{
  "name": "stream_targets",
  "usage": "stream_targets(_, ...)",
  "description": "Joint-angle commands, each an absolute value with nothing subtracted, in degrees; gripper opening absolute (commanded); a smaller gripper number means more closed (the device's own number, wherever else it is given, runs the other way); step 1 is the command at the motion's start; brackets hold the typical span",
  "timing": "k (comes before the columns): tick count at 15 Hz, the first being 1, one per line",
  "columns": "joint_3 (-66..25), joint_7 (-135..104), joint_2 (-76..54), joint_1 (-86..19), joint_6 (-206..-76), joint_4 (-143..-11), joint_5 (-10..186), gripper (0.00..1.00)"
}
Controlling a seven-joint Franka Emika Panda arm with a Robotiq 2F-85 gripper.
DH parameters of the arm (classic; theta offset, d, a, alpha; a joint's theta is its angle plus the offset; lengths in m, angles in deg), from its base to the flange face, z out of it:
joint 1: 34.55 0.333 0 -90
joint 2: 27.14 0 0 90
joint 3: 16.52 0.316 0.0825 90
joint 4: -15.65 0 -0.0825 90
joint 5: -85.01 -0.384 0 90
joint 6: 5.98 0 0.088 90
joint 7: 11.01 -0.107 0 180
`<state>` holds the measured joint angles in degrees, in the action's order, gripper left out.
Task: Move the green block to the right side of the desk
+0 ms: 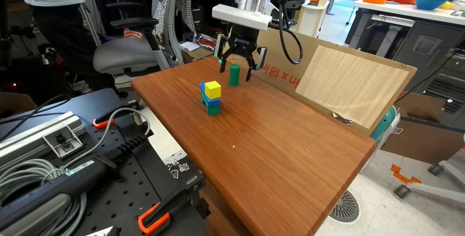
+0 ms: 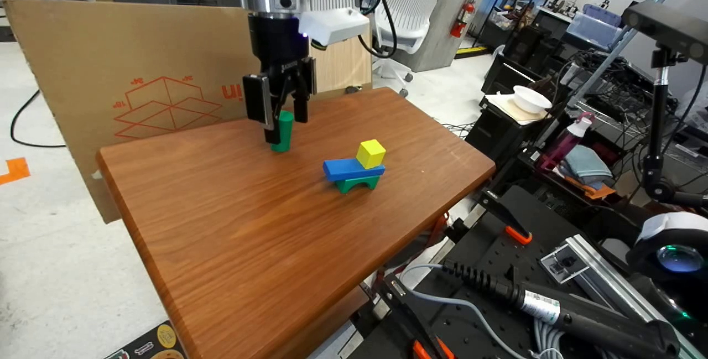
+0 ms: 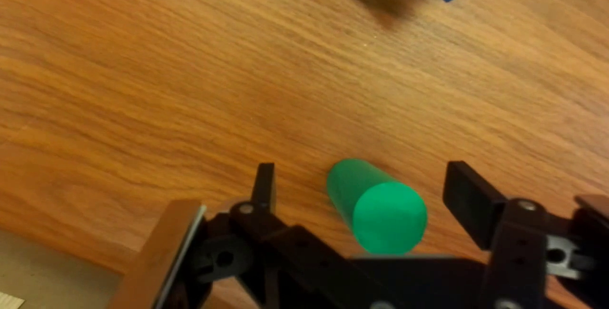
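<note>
The green block [image 1: 234, 76] is a plain cylinder standing upright on the reddish-brown desk [image 1: 290, 148]. It also shows in an exterior view [image 2: 284, 133], partly covered by a finger, and in the wrist view [image 3: 390, 218]. My gripper [image 1: 235, 74] is open, pointing down, with its fingertips on either side of the cylinder's upper part. In the wrist view the gripper [image 3: 362, 186] has a visible gap between each finger and the cylinder; nothing is held. The desk also shows in an exterior view [image 2: 249, 226] and in the wrist view [image 3: 166, 85].
Near the cylinder stands a stack: a yellow cube [image 2: 370, 154] on a blue block [image 2: 348, 170] on a green arch [image 2: 354, 183]. A cardboard sheet [image 1: 279, 68] stands along one desk edge. A black workbench [image 1: 127, 178] with tools and cables lies along the opposite edge.
</note>
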<state>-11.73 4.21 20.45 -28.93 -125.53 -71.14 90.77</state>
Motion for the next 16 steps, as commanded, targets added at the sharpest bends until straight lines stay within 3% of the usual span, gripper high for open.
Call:
stream_targets(1,-11.88,3.22,22.57,-27.49,-125.91,-68.47,92.75,0.58)
stream_targets(7,-12.19,3.16,20.98,-26.46,-126.74,-69.51,94.86,0.12)
stream_targets(16,-12.76,2.58,8.18,-29.09,-126.99,-79.51,94.45,0.09)
